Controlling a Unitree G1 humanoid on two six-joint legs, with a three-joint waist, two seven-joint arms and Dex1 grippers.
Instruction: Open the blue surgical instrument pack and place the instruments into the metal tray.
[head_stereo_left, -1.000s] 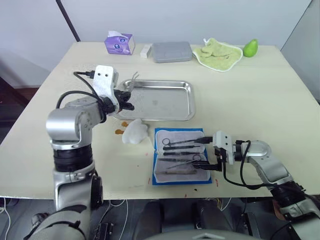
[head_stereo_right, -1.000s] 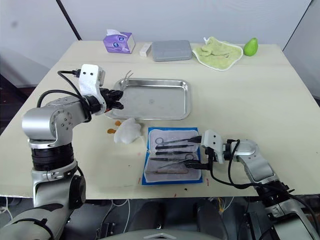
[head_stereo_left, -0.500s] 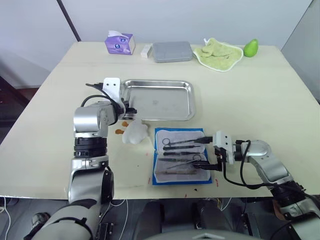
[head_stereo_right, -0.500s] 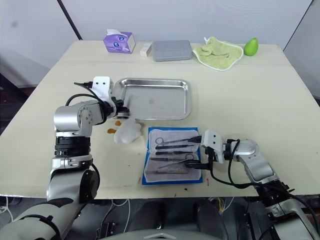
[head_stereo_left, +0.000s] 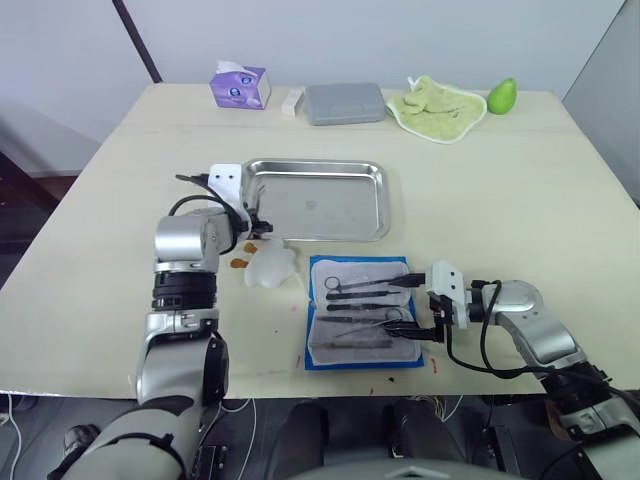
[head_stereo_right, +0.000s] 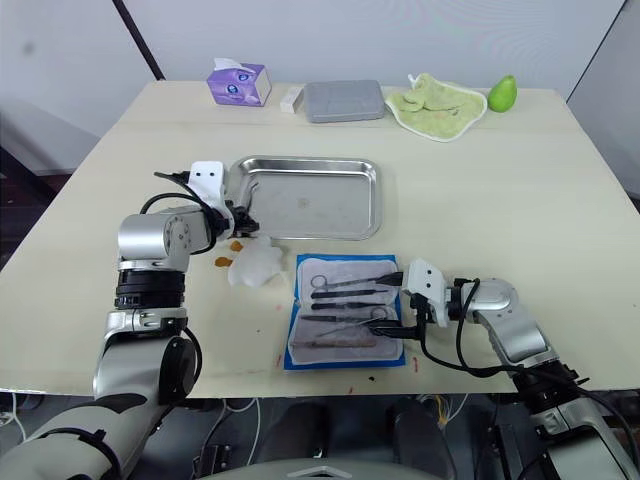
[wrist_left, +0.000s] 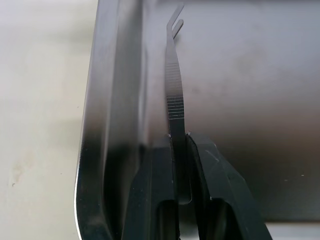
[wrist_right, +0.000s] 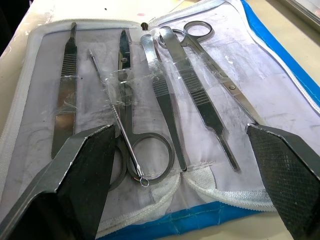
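The left end effector (wrist_left: 181, 165) is clenched on a pair of tweezers (wrist_left: 173, 85), held over the near-left corner of the tray (head_stereo_left: 318, 199), tips inside the rim. The pack (head_stereo_left: 362, 312) lies open on the tabletop (head_stereo_left: 520, 190) just in front of the tray, with the other instruments (wrist_right: 165, 95) strapped side by side on its grey lining. The right end effector (wrist_right: 185, 165) rests spread wide at the pack's right edge, grasping nothing.

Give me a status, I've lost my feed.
Left gripper shut on tweezers, over the metal tray. Right gripper open over the open blue pack; instruments inside. Nothing in the way.
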